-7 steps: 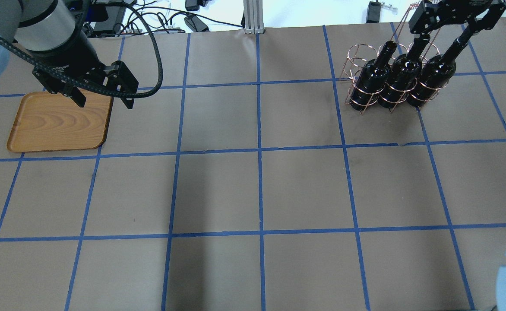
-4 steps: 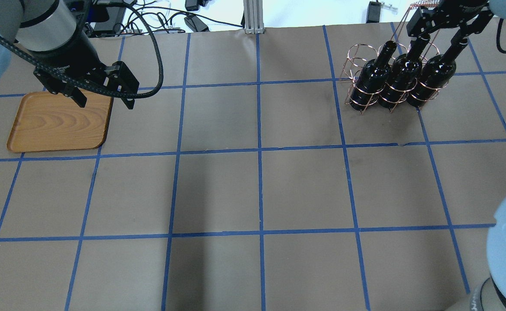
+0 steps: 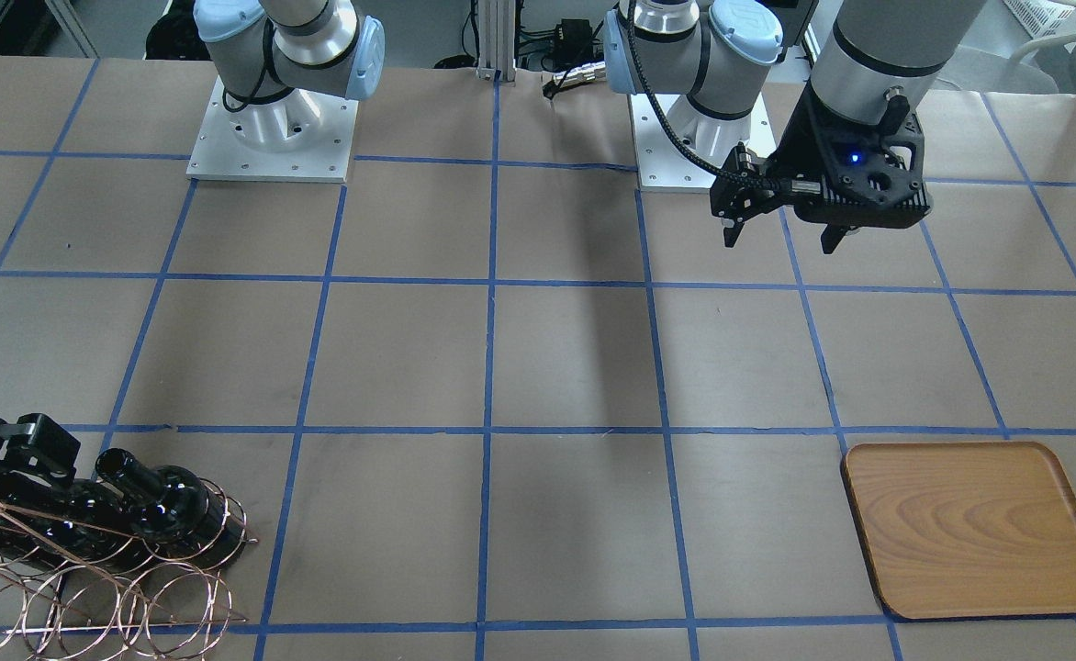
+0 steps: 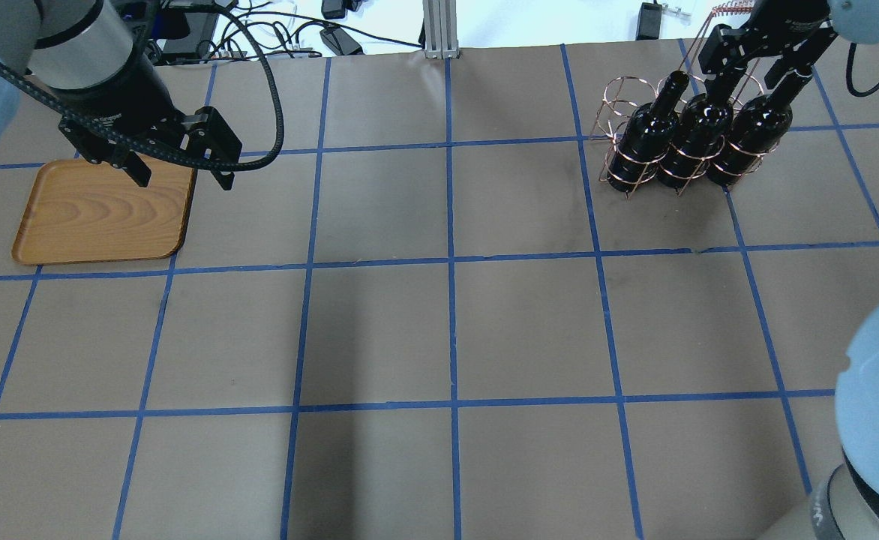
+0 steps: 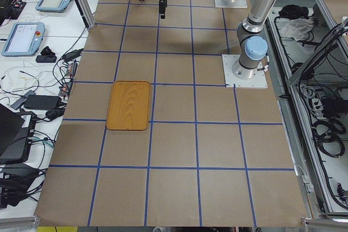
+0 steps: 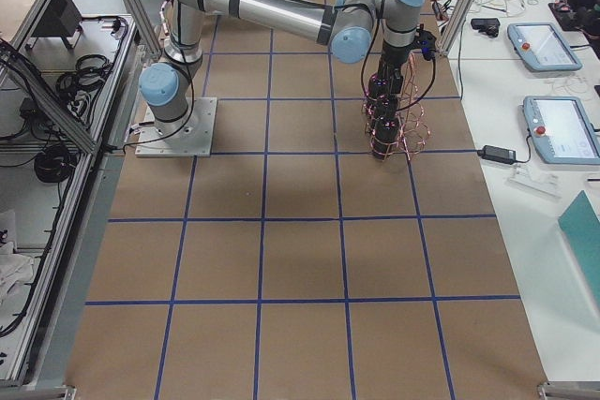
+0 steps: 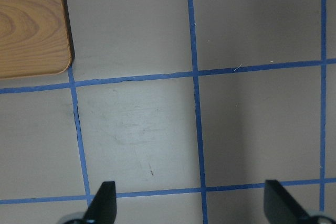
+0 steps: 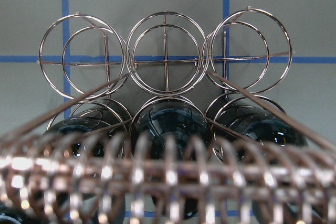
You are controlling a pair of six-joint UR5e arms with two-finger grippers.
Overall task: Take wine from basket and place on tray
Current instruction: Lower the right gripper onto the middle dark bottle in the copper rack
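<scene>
The right gripper [image 4: 760,71] is starting to close, jaws still wide, at the bottle necks in the basket [image 4: 619,94]. With black fingers against black glass, I cannot tell from overhead whether a neck already sits between them. The wine stands upright in the basket's 6 o'clock row of loops, at about 1 o'clock on the table [image 4: 447,337], and the 12 o'clock row holds nothing. The middle bottle [image 4: 691,142] is packed between neighbouring bottles [image 4: 751,131] that appear to touch it.

The first risk, as I judge it, is the coiled wire handle [image 8: 168,174]. It crosses the right wrist view in front of the bottle tops, so a descending finger could snag it, or a rising bottle could strike it. Second, the necks are so close that the wide jaws may catch two of them, or nudge a neighbour instead of centring on one. Third, a slim, glossy neck offers little grip. An off-centre clamp could let the heavy body swing or slip, and the light wire basket may lift along with it.

Further out, the tray [image 4: 94,217] sits well apart at 10 o'clock, with the left gripper [image 4: 183,178] slack and empty over its 2 o'clock corner. The long carry across, or a hand-over, adds chances of a drop. A bottle laid flat could roll over the low rim.
</scene>
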